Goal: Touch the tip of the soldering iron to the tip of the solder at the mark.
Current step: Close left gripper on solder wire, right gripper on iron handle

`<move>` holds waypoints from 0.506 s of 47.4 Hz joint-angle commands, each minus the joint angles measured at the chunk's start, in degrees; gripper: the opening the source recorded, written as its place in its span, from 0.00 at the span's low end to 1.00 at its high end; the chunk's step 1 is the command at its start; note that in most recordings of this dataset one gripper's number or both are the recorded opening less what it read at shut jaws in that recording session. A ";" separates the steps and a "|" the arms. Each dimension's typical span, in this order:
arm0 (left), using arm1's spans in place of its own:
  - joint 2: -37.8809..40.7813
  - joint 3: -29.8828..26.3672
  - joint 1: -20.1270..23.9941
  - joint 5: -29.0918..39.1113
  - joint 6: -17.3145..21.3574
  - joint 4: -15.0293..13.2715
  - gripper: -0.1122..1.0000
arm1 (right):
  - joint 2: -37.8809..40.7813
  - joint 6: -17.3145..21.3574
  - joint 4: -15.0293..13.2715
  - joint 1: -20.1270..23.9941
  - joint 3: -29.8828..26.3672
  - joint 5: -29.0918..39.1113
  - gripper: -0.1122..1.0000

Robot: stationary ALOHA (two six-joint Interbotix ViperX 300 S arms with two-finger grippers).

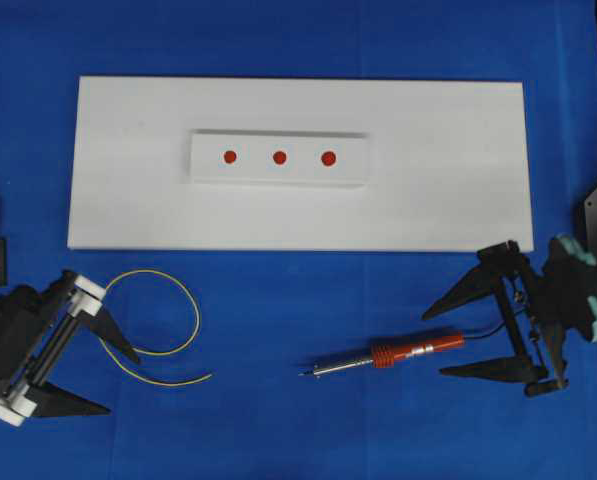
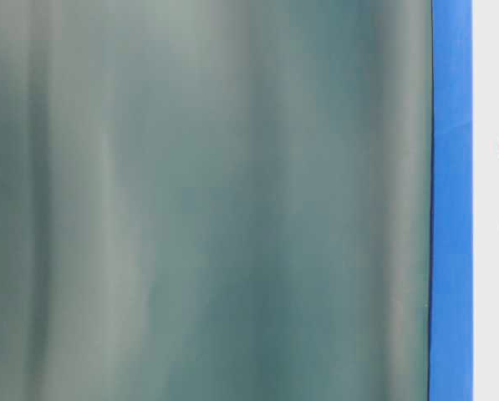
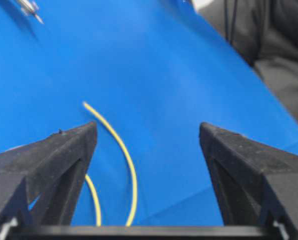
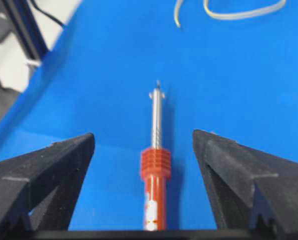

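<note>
Your left gripper (image 1: pixel 96 378) is spread wide and grasps nothing; the solder (image 1: pixel 183 300), a thin yellow wire, curls on the blue bench (image 1: pixel 278 310) just beside it. Your right gripper (image 1: pixel 456 340) is likewise spread and empty, its fingers flanking the rear of the soldering iron (image 1: pixel 388 356), which lies flat, tip pointing left. Three red marks (image 1: pixel 279 157) sit on a raised white block (image 1: pixel 278 160) on the white board (image 1: pixel 448 170).

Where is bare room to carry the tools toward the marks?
Free: the blue cloth between the solder and the soldering iron, and the white board either side of the raised strip. Crowded: both lower corners, around the arms' open jaws.
</note>
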 commanded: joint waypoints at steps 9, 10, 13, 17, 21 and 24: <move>9.40 -1.49 -0.53 -6.59 -0.35 -0.35 0.79 | 13.62 0.09 5.98 4.13 -2.46 -11.95 0.80; 10.11 -1.58 -0.53 -7.21 -0.44 -0.35 0.79 | 14.41 0.26 6.33 4.31 -2.81 -12.48 0.80; 12.22 -1.49 -0.53 -9.05 -0.35 -0.35 0.79 | 17.14 0.62 7.73 5.19 -3.78 -13.45 0.80; 15.29 -1.49 -0.53 -11.78 -0.35 -0.35 0.79 | 20.04 1.23 9.58 5.98 -4.92 -13.62 0.80; 18.02 -1.58 -0.44 -13.97 -0.35 -0.62 0.79 | 23.03 2.11 11.34 6.24 -6.06 -13.45 0.80; 19.51 -1.58 -0.26 -15.21 -0.35 -0.79 0.79 | 24.52 2.90 11.69 6.33 -6.50 -13.45 0.80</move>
